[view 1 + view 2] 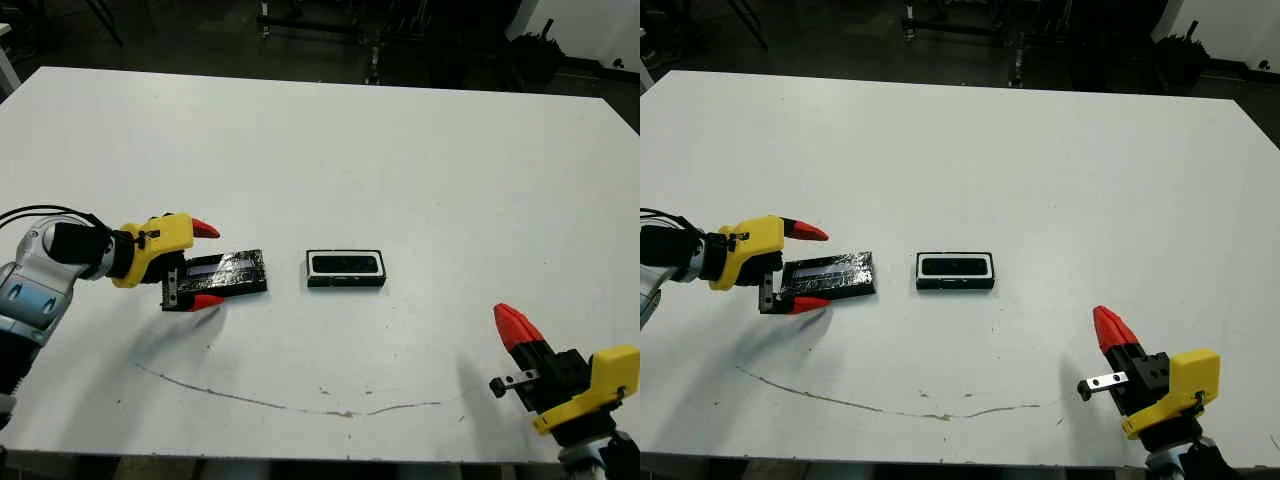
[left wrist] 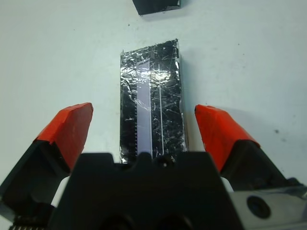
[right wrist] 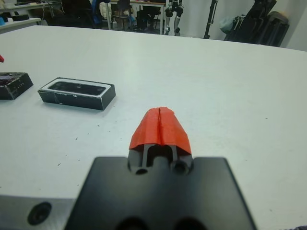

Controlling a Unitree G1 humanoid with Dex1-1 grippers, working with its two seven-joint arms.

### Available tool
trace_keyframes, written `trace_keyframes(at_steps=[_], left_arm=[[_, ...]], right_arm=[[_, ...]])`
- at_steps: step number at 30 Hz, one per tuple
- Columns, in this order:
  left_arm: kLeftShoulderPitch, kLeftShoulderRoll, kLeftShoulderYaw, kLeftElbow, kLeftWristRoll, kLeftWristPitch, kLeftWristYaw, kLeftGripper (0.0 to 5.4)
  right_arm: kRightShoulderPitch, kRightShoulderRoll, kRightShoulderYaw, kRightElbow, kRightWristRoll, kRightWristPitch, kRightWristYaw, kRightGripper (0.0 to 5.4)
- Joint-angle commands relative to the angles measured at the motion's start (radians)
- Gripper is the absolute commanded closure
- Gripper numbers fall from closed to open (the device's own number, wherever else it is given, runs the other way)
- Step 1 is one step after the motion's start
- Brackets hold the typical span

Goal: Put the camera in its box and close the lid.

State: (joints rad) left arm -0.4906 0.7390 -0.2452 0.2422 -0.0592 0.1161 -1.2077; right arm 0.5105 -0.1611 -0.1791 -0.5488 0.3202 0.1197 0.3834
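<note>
The box point(image 1: 346, 268), a small black tray with a white lining, sits at the table's middle. The glossy black camera point(image 3: 76, 87) lies inside it. To the box's left the lid point(image 1: 225, 272), a crinkly shiny black panel with a pale strip, lies flat on the table. My left gripper point(image 1: 207, 264) is open and straddles the lid's near end; in the left wrist view both red fingertips point(image 2: 72, 127) stand clear of the lid point(image 2: 153, 96). My right gripper point(image 1: 512, 325) is shut and holds nothing, near the table's front right, well away from the box.
A thin dark scuff line point(image 1: 290, 405) runs across the white table point(image 1: 400, 160) toward the front edge. Beyond the far edge stand dark stands and chairs point(image 3: 144, 14). A corner of the box point(image 2: 156, 5) shows just past the lid in the left wrist view.
</note>
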Motion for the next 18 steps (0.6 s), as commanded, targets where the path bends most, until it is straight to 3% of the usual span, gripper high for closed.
trace_keyframes(at_steps=[1, 7, 18], left_arm=[[-0.019, -0.011, -0.011, 0.037, 0.012, -0.020, -0.017, 0.00], [-0.049, -0.028, -0.030, 0.088, 0.036, -0.048, -0.035, 0.00], [-0.058, -0.044, -0.028, 0.150, 0.030, 0.001, -0.055, 0.00]], right_arm=[[0.012, -0.009, -0.001, 0.004, 0.005, -0.007, -0.006, 5.39], [0.016, -0.009, 0.008, 0.007, -0.004, -0.021, -0.010, 5.39], [0.024, -0.014, 0.011, 0.003, -0.005, -0.030, -0.009, 5.39]])
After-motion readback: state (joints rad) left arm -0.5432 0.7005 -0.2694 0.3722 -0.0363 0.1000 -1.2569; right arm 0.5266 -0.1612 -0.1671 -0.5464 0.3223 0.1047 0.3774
